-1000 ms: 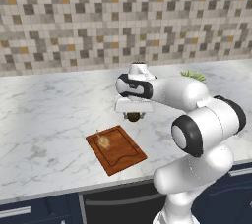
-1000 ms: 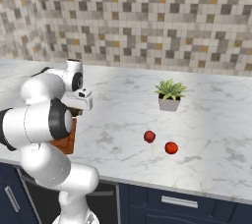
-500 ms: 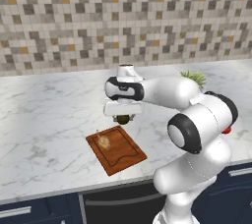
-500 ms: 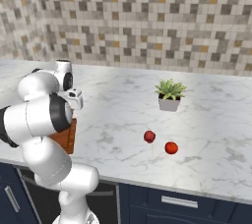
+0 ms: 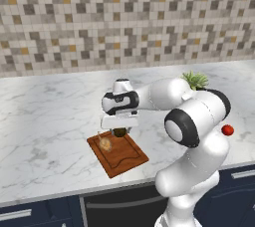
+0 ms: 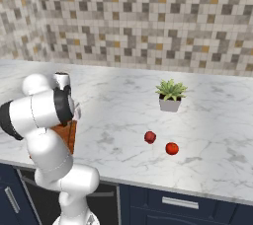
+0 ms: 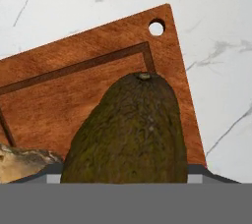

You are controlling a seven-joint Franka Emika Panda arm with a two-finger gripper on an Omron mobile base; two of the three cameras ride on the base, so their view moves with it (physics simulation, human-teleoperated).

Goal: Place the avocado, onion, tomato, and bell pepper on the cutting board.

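left base: pincer point(image 5: 119, 130) grasps avocado point(image 5: 119, 132) over board point(image 5: 118, 154), onion point(image 5: 105, 144) on it | right base: board point(image 6: 66, 134) behind arm | hand: avocado point(image 7: 129, 132) long axis level, stem end toward far side of counter

Cutting board point(image 5: 118, 154): onion point(image 5: 104, 144) occupies the left part; avocado point(image 5: 119, 132), held in the gripper point(image 5: 119, 130), hangs over the far edge just beside it. Near and right parts of the board are bare wood. Counter point(image 5: 45, 121) left of the board is open marble. To the right, 2 red items point(image 6: 150, 137) point(image 6: 171, 148) lie near each other, with a potted plant point(image 6: 171, 95) behind them.
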